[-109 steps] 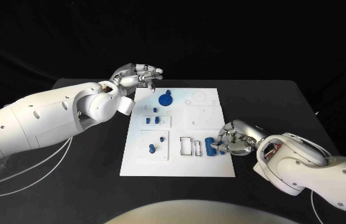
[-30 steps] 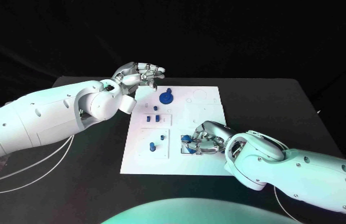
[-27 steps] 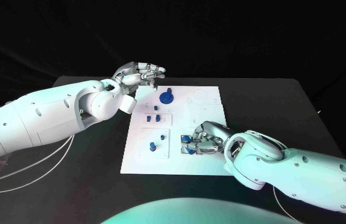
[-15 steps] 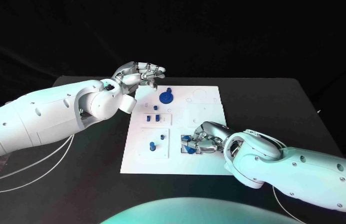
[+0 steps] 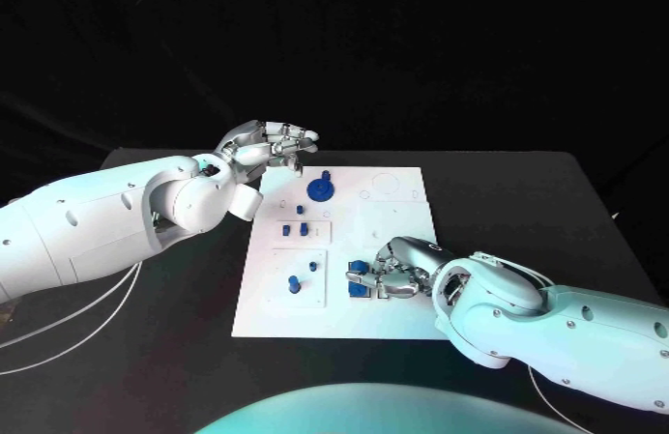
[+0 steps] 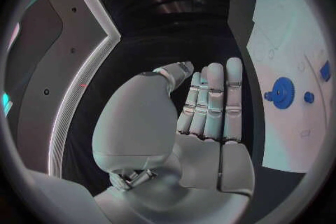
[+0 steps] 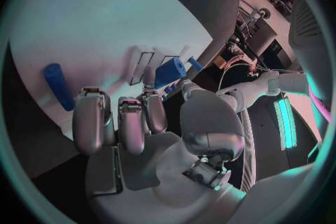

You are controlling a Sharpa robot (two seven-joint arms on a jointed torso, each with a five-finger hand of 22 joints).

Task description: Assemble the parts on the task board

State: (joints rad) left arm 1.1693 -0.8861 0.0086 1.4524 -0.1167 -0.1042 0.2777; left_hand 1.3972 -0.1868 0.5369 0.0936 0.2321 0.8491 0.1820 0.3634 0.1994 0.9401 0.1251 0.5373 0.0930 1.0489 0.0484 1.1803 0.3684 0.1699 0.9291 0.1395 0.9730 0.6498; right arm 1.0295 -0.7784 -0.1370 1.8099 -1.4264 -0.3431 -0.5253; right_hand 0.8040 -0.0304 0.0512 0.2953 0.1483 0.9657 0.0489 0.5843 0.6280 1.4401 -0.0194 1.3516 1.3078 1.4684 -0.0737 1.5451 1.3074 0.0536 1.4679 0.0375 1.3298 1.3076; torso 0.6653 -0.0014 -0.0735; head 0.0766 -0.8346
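The white task board (image 5: pixel 397 221) lies in the middle of the black table. My right hand (image 5: pixel 397 272) rests low over its near right part, beside the rectangular slots. It pinches a blue block (image 7: pixel 170 73) between thumb and a fingertip, tilted just above the slot outlines (image 7: pixel 143 64); the same block (image 5: pixel 360 281) peeks out at the hand's left side. A blue cylinder (image 7: pixel 57 87) lies loose on the board beside the fingers. My left hand (image 5: pixel 269 144) hovers above the board's far left corner and holds nothing, with its fingers (image 6: pixel 213 101) stretched out.
A blue gear (image 5: pixel 321 191) sits at the board's far left, also the blue gear (image 6: pixel 283 92) in the left wrist view. Small blue pieces (image 5: pixel 293 230) stand in the middle left plate, and two more (image 5: pixel 293 283) in the near left one. Black table surrounds the board.
Since 3.6 s ago my right hand has moved left from the board's right edge onto the slots. Over the last second the blue block has shifted slightly. The left hand has stayed still.
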